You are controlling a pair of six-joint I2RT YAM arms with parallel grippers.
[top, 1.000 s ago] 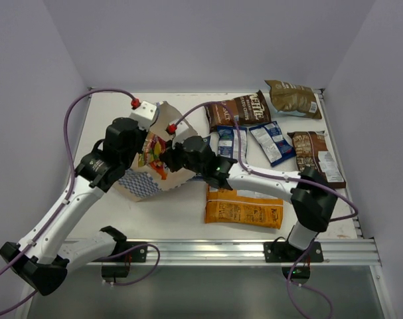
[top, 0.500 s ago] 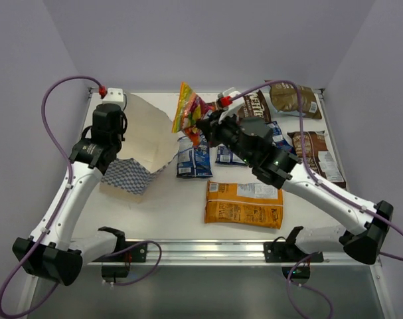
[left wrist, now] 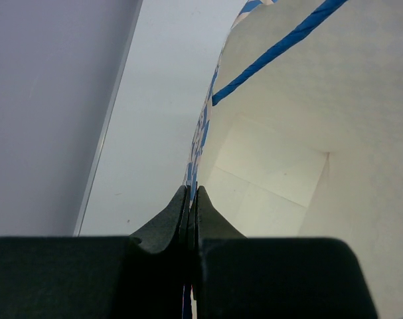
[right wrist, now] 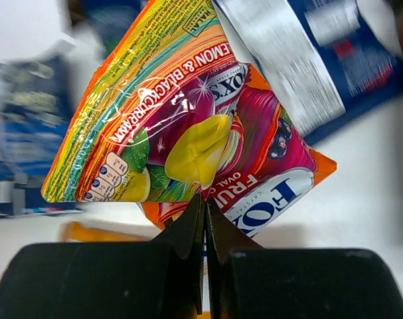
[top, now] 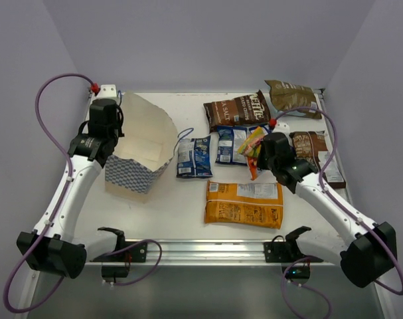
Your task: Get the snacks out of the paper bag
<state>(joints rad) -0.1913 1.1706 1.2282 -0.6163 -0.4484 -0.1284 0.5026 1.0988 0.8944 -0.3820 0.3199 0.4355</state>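
Note:
The checkered paper bag [top: 143,141] stands upright at the left, mouth open upward, its white inside [left wrist: 301,133] bare. My left gripper [top: 107,136] is shut on the bag's rim [left wrist: 196,159]. My right gripper [top: 259,154] is shut on the small red-yellow packet [top: 253,147], held above the blue packets; it fills the right wrist view [right wrist: 188,119]. Three brown chip bags [top: 238,109] [top: 293,98] [top: 315,156], blue packets [top: 194,157] [top: 229,144] and the large orange bag [top: 244,204] lie on the table.
The table's back wall and side walls close in the work area. The blue cord handle [top: 183,135] lies by the bag's mouth. The metal rail [top: 214,249] runs along the near edge.
My right gripper has pulled the red-yellow packet out of the bag and carried it right over the blue packets. My left gripper has swung the bag's rim back left. A blue packet now lies beside the bag.

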